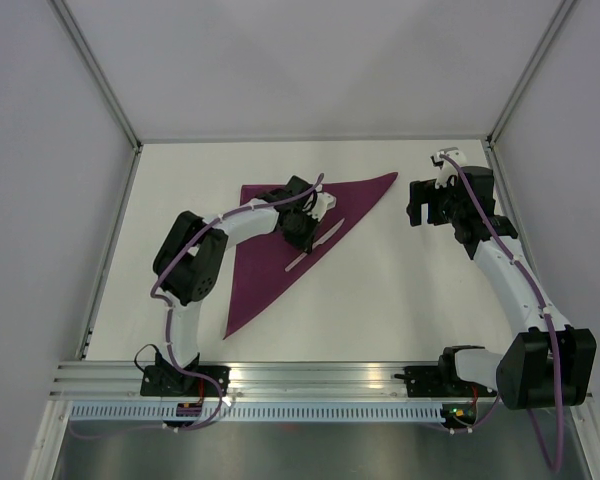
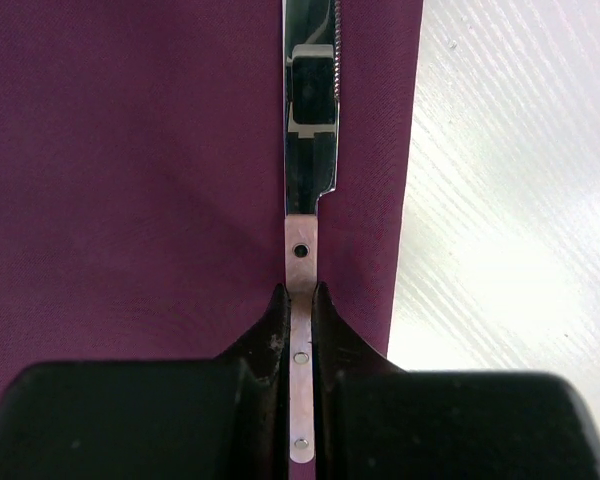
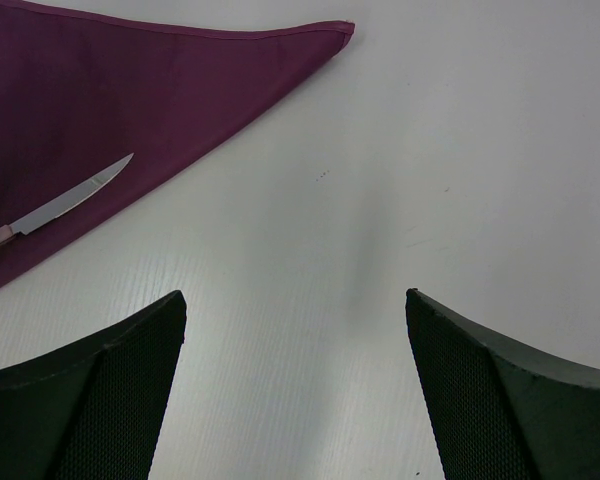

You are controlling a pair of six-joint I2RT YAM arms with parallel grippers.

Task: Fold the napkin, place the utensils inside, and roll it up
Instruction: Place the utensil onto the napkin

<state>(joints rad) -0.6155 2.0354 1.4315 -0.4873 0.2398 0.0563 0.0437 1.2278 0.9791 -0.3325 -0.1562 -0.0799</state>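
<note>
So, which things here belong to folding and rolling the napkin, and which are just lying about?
Belong to the job:
- napkin
- knife, lying on the napkin
- left fingers, shut on the knife
- right fingers, open

Just lying about:
- nothing visible; only the table

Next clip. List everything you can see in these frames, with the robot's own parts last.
napkin: one, deep purple, folded into a triangle, flat in the middle of the table
knife: one, silver, over the napkin beside its long edge, handle end in the left gripper
table: one, white, beneath everything
left gripper: one, black, shut on the knife, above the napkin
right gripper: one, black, open and holding nothing, above bare table to the right of the napkin
</note>
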